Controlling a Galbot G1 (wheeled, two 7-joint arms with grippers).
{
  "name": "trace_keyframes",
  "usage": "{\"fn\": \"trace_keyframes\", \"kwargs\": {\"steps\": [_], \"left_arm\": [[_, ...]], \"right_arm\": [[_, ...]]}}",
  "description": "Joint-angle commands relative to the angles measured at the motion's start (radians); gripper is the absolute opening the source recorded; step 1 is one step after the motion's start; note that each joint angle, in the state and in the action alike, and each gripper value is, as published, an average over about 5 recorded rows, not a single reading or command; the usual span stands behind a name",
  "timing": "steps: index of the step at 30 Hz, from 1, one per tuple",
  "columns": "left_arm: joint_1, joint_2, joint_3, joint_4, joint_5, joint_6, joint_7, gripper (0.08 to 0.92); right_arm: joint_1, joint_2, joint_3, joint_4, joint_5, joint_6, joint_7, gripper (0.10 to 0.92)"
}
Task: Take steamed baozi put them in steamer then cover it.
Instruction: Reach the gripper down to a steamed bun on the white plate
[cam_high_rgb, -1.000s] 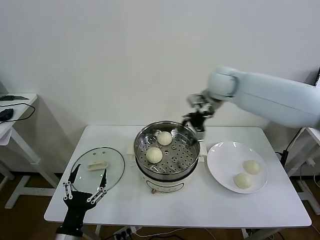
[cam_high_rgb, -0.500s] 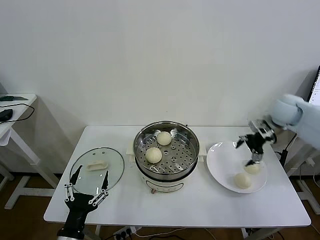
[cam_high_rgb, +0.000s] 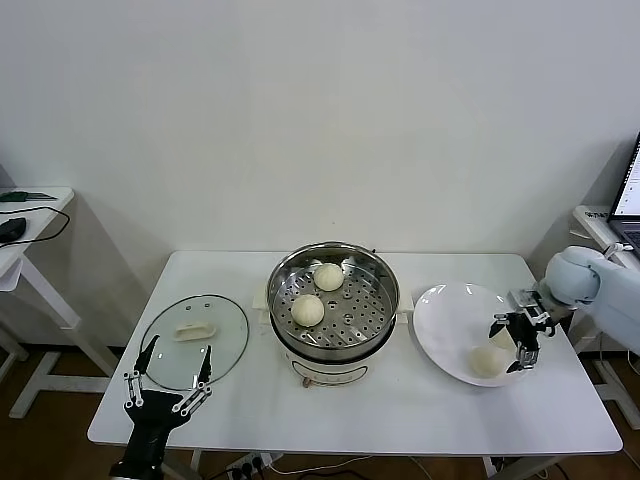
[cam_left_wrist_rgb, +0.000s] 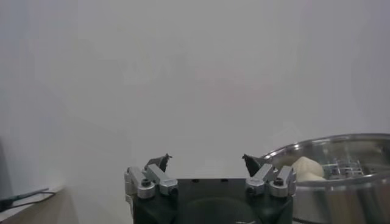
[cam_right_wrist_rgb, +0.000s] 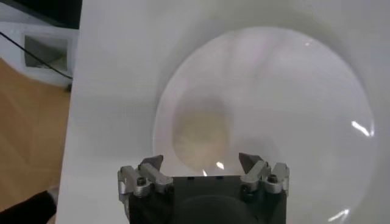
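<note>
The steamer stands mid-table with two steamed baozi on its perforated floor. Two more lie on the white plate to its right: one in the open, the other below the fingers of my right gripper. That gripper is open and low over the plate. In the right wrist view the right gripper is open, with a baozi just ahead on the plate. The cover lies flat at the left. My left gripper hangs open near the cover's front edge.
In the left wrist view the left gripper faces the wall, with the steamer's rim and a baozi off to one side. A side table with cables stands far left. A laptop sits at the right edge.
My right arm swung from behind the steamer over to the plate and came down above a baozi, still open. My left gripper barely shifted.
</note>
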Motion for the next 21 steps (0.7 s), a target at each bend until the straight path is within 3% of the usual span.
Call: {"fn": "trace_keyframes", "kwargs": {"steps": [1,11,21], "left_arm": [[0.000,0.001,-0.004,0.003,0.000,-0.001,-0.001,0.823],[-0.002,0.001,-0.003,0.007,-0.002,-0.001,-0.002,0.823],[-0.001,0.000,-0.002,0.010,-0.002,-0.003,-0.002,0.823]], "right_arm": [[-0.091,0.038,0.051,-0.047,-0.033,0.009,0.022,0.823],[-0.082,0.067,0.042,-0.064,-0.025,0.008,0.023,0.821],[-0.039,0.062,0.018,-0.047,-0.014,0.009,0.012,0.698]]}}
